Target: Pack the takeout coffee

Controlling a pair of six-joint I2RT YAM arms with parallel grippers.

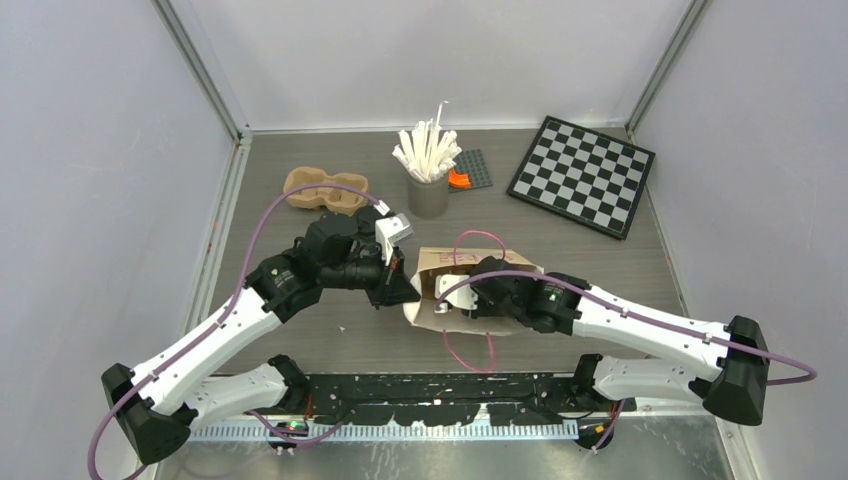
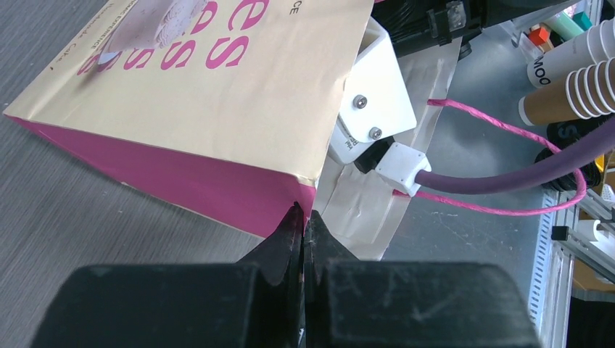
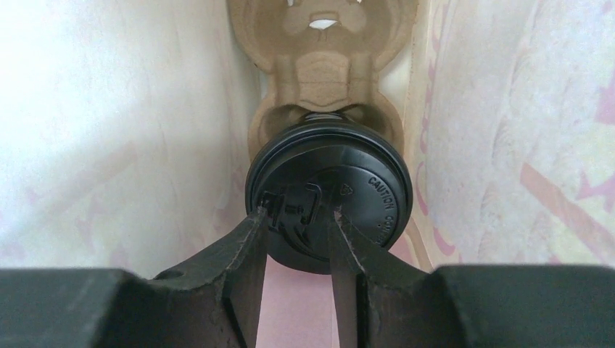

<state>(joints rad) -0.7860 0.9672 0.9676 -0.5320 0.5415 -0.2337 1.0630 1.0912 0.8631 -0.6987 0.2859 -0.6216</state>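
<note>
We have the coffee cup [image 3: 330,192] right in front of the right gripper [image 3: 297,216], black lid facing the wrist camera. It sits in the nearer well of the pulp tray [image 3: 319,72], inside the bag [image 3: 109,116], and the tray's other well lies beyond the cup. The right gripper's jaws stand part-way apart, a narrow gap. The fingertips [image 3: 254,232] straddle the raised middle of the lid, one at each side, and we cannot tell whether they press on it or only frame it. Pale bag walls run close along both sides of this gripper. Out at the mouth of the bag, the left gripper [image 2: 303,217] has its jaws fully together, tips pinched on the bag's rim at the corner where the gold face meets the pink side. Just beside those tips we catch the right wrist's white housing [image 2: 373,94] entering the mouth, and a pink cord handle [image 2: 508,212] loops out past it. From above, both arms meet at the bag standing on the table [image 1: 620,250]. Well beyond the left gripper stand a second pulp tray [image 1: 305,185] and a grey cup of white sticks [image 1: 428,190], and well beyond the right arm lies a chequered board [image 1: 582,175].
</note>
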